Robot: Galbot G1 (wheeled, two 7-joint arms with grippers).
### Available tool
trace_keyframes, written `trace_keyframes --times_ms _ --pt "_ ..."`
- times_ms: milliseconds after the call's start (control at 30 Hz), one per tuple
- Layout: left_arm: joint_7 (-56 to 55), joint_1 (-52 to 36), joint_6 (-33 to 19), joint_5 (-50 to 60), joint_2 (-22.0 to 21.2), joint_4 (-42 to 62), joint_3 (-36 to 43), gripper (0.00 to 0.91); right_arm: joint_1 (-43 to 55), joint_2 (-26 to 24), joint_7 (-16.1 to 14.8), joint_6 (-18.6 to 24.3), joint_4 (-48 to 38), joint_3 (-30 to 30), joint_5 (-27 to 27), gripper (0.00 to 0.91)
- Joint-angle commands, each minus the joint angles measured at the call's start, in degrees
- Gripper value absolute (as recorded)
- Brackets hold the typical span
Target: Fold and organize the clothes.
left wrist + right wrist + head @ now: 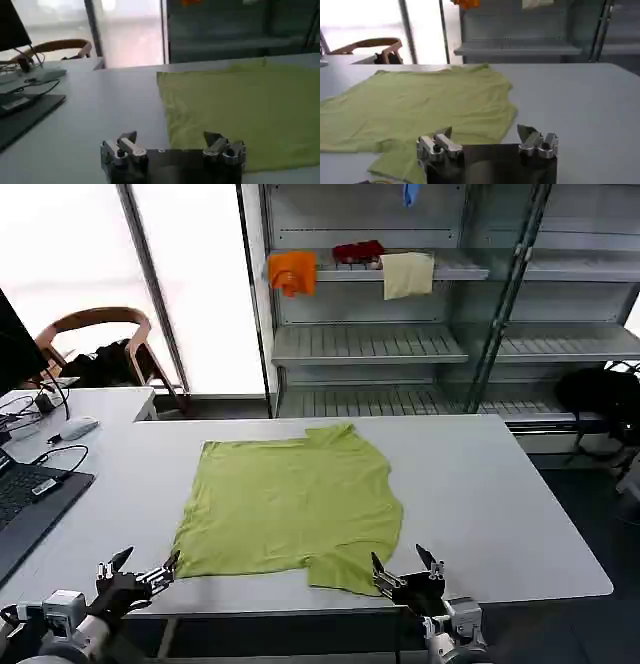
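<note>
White table (500,484) carries the lime T-shirt (290,504), spread flat at its centre with one sleeve lying at the near edge and the neck toward the right side. My left gripper (140,569) sits low at the near left edge, wrist level and fingers pointing across the table, jaws spread wide with nothing between them, just beside the shirt's near left corner. My right gripper (405,569) mirrors that pose at the near edge, jaws likewise apart and empty, just beside the near sleeve.
</note>
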Motion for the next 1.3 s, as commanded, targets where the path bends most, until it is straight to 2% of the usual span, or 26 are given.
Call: trace_keyframes --times_ms 33,200,300,333,400,433,467,533,667,700,767,800,833,867,900,933,1300 --pt "-0.43 1.47 0.04 2.6 -0.63 0.56 1.52 0.907 0.17 0.15 0.03 -0.04 -0.94 -1.97 -1.8 0.907" --pt "-0.46 1.14 0.03 3.26 -0.84 1.26 2.47 0.907 0.64 0.08 0.67 -0.07 -1.76 -3.49 -2.19 0.867" --pt "-0.46 1.12 0.01 3.6 -0.95 1.4 2.85 0.907 0.43 -0.27 0.86 -0.06 -2.06 -4.07 -2.52 0.786" --pt "-0.47 0.96 0.01 3.83 -1.11 1.49 2.98 0.907 0.31 -0.45 0.95 -0.05 -2.25 -4.25 -2.71 0.675" --pt "-0.47 0.82 0.01 4.03 -1.27 1.58 3.11 0.907 0.3 -0.52 0.87 -0.07 -2.49 -4.29 -2.88 0.584" --pt "-0.47 0.68 0.01 4.07 -1.3 1.73 3.2 0.907 0.33 -0.55 0.73 -0.07 -2.72 -4.27 -3.08 0.494" --pt "-0.49 0.59 0.01 4.07 -1.36 1.81 3.24 0.907 0.42 -0.59 0.65 -0.07 -2.89 -4.23 -3.2 0.443" --pt "-0.51 0.43 0.02 4.13 -1.48 2.02 3.28 0.836 0.59 -0.67 0.41 -0.1 -3.17 -4.22 -3.2 0.252" --pt "-0.5 0.47 0.01 4.61 -1.66 2.21 3.37 0.826 0.57 -1.31 0.47 -0.11 -3.97 -4.87 -3.36 0.222" --pt "-0.45 0.5 -0.01 4.81 -1.75 2.28 3.43 0.816 0.52 -1.48 0.46 -0.11 -4.19 -5.05 -3.39 0.191" --pt "-0.4 0.59 -0.02 5.03 -1.87 2.44 3.6 0.736 0.43 -1.88 0.42 -0.1 -4.61 -5.36 -3.39 0.071" --pt "-0.4 0.63 -0.04 5.09 -1.93 2.48 3.67 0.635 0.42 -1.97 0.52 -0.08 -4.78 -5.53 -3.31 0.03" --pt "-0.41 0.64 -0.03 5.11 -2.05 2.5 3.75 0.413 0.38 -1.97 0.49 -0.09 -4.9 -5.56 -3.27 0.0" --pt "-0.39 0.64 -0.03 5.15 -2.15 2.44 3.81 0.292 0.34 -1.88 0.49 -0.08 -4.96 -5.57 -3.3 0.0" --pt "-0.37 0.63 -0.02 5.16 -2.21 2.38 3.87 0.081 0.32 -1.8 0.48 -0.08 -4.95 -5.58 -3.31 0.0" --pt "-0.37 0.6 -0.04 5.19 -2.27 2.29 3.91 0.0 0.29 -1.72 0.5 -0.08 -4.84 -5.59 -3.33 0.0" --pt "0.84 0.37 -0.18 5.63 -2.4 1.93 4.7 0.0 0.27 -0.97 0.22 0.0 -3.03 -5.19 -3.12 0.0"
